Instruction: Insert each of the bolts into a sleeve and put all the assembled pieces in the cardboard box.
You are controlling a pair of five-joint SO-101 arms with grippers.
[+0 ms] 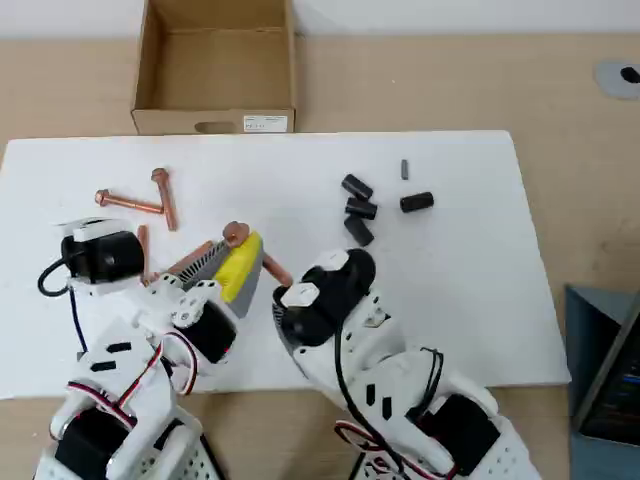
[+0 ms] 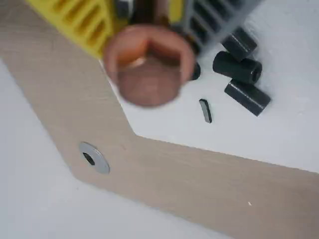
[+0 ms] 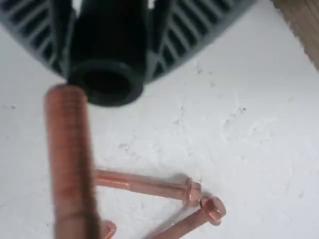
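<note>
My left gripper (image 1: 238, 255), with one yellow and one grey finger, is shut on a copper bolt (image 1: 258, 255) just below its hex head (image 2: 148, 69). The shaft slants toward the right arm (image 1: 325, 290). My right gripper (image 3: 107, 45) is shut on a black sleeve (image 3: 107, 64) whose open mouth faces the bolt. The threaded end of the bolt (image 3: 69, 149) lies just beside the sleeve's mouth, not inside it. Several black sleeves (image 1: 360, 208) lie loose on the white mat (image 1: 470, 280), and loose copper bolts (image 1: 130, 203) lie at its left. The cardboard box (image 1: 215, 120) stands open behind the mat.
A small black pin (image 1: 404, 170) lies by the loose sleeves, with one sleeve (image 1: 417, 202) a little apart to the right. A metal grommet (image 1: 618, 78) sits in the wooden table at the far right. A dark object (image 1: 605, 370) stands off the mat's right edge.
</note>
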